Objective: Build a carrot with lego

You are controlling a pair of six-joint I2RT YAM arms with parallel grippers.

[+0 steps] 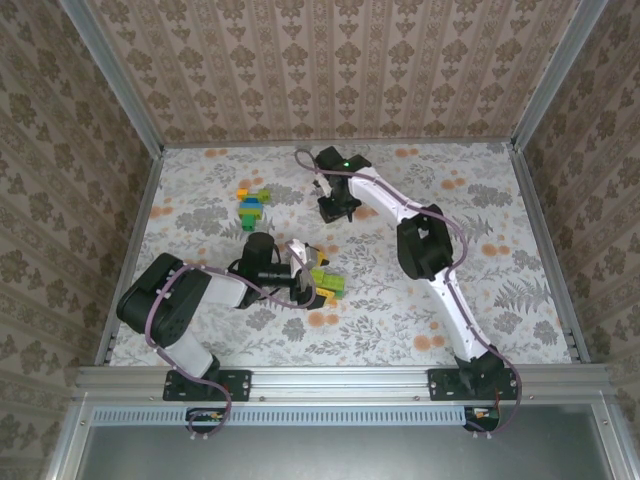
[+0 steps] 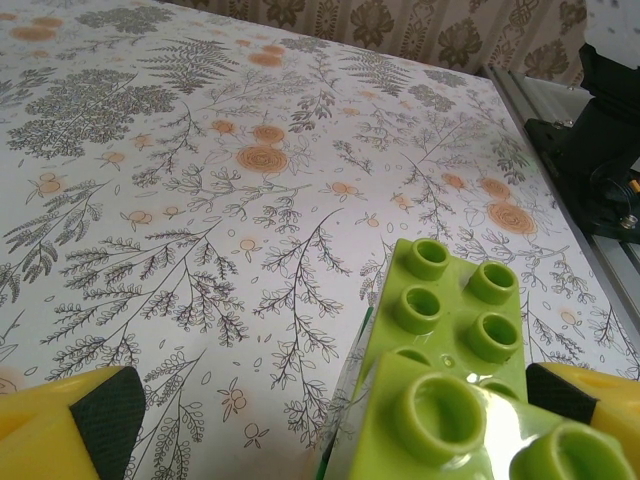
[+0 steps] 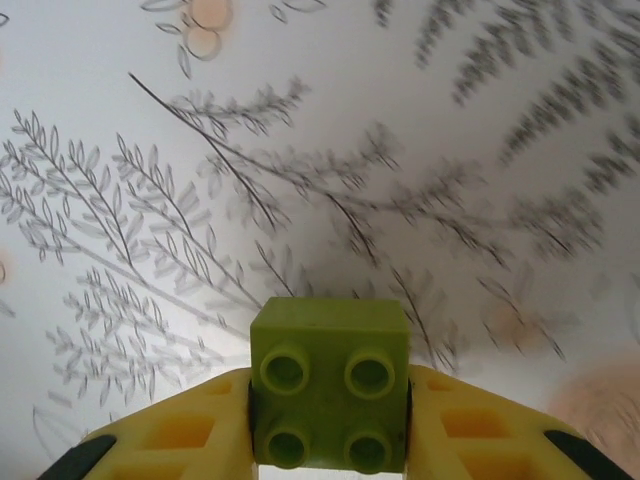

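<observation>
My left gripper (image 1: 306, 279) is held low over the table, open, its yellow fingers (image 2: 70, 428) spread wide. A stack of lime-green lego bricks (image 2: 455, 330) sits between them, close against the right finger, studs toward the camera. In the top view this stack (image 1: 328, 282) lies just right of the gripper. My right gripper (image 1: 333, 208) hangs over the far middle of the table, shut on a single lime-green four-stud brick (image 3: 330, 385), which it holds above the cloth. An orange brick can be made out in the build at the far left.
A separate build of orange, green and blue bricks (image 1: 251, 205) lies at the far left of the flower-print table cloth (image 1: 480, 210). Aluminium rails (image 1: 340, 378) and patterned walls enclose the table. The right arm's base (image 2: 600, 150) stands at the table edge.
</observation>
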